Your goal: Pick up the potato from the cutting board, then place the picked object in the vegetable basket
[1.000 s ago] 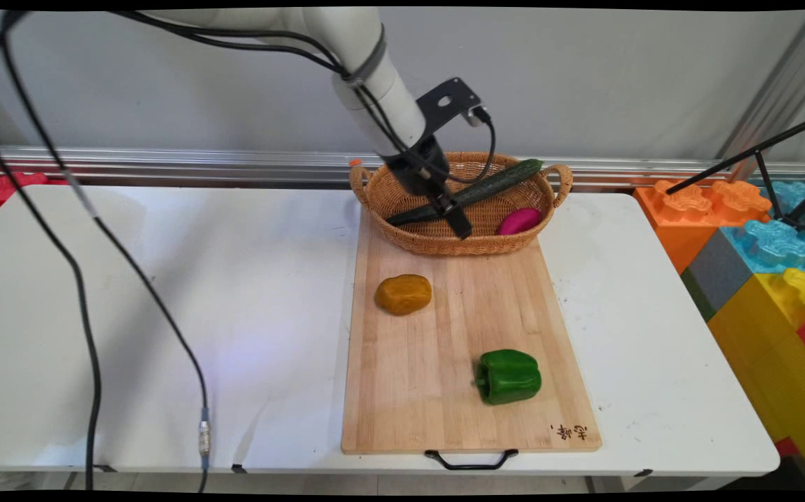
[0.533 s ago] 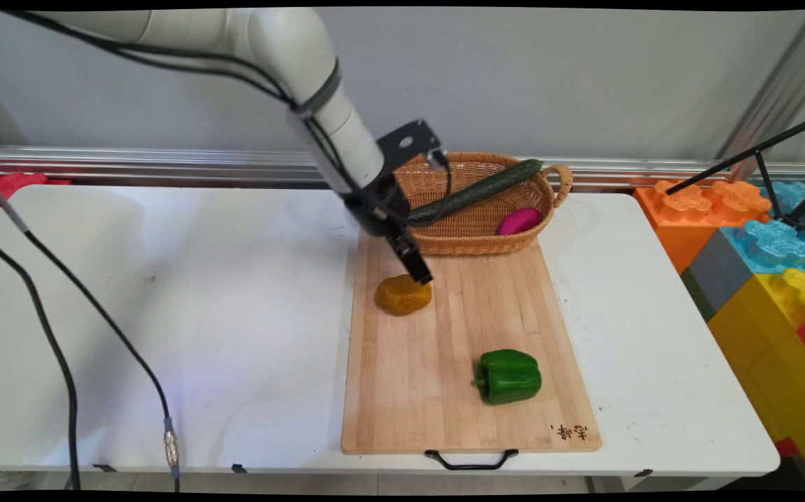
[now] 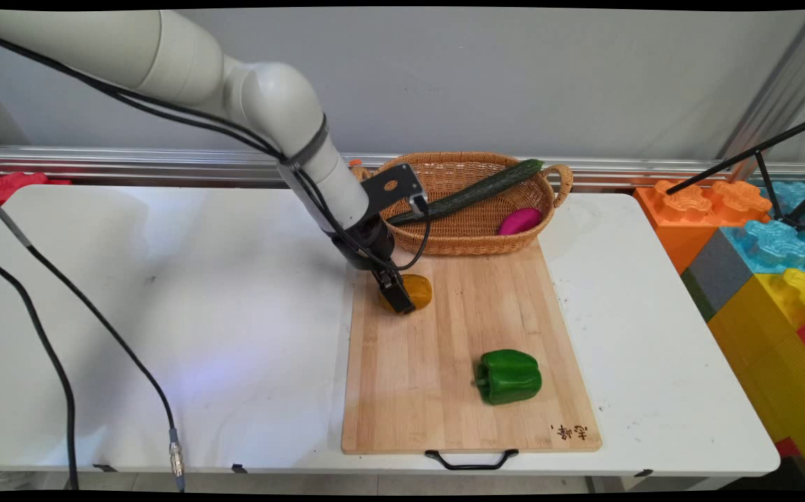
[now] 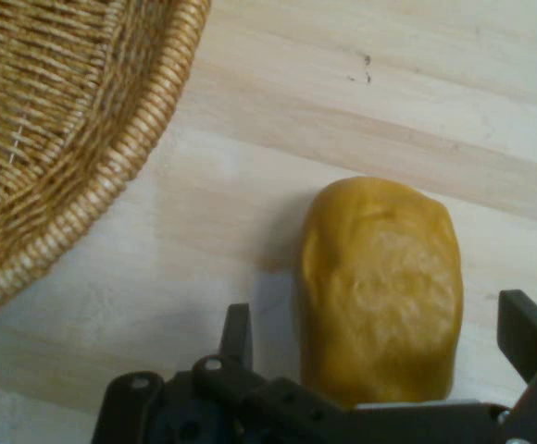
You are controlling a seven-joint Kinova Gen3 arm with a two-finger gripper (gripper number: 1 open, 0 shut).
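Two views tell different parts of this. The main view takes in the whole white table [image 3: 165, 293], the wooden cutting board [image 3: 458, 390] on its right half, and the wicker basket [image 3: 472, 230] standing on the board's far end with a long cucumber [image 3: 486, 187] lying slantwise across it and a magenta vegetable [image 3: 520, 220] inside at the right. A green bell pepper [image 3: 509, 376] lies on the near right part of the board, well apart from the gripper [image 3: 400, 296]. None of the pepper, cucumber or magenta piece shows in the hand view — it shows only a curved stretch of the basket's [image 4: 56, 139] woven wall, bare board [image 4: 389, 83], and the orange-yellow potato-like lump [image 4: 381, 287] seen close, its dimpled skin plain.

The arm comes down from the upper left, its white forearm slanting toward the right and near side, the wrist bent so the gripper tilts down onto the far left part of the board, just near of the basket. In the main view the gripper covers the left side of the lump [image 3: 419, 289].

In the hand view the gripper [image 4: 384, 356] has its fingers spread wide, one fingertip [image 4: 238, 335] on one side of the lump and the other on the opposite side, each with a gap of board between it and the lump. The lump lies between them on the board, not held.
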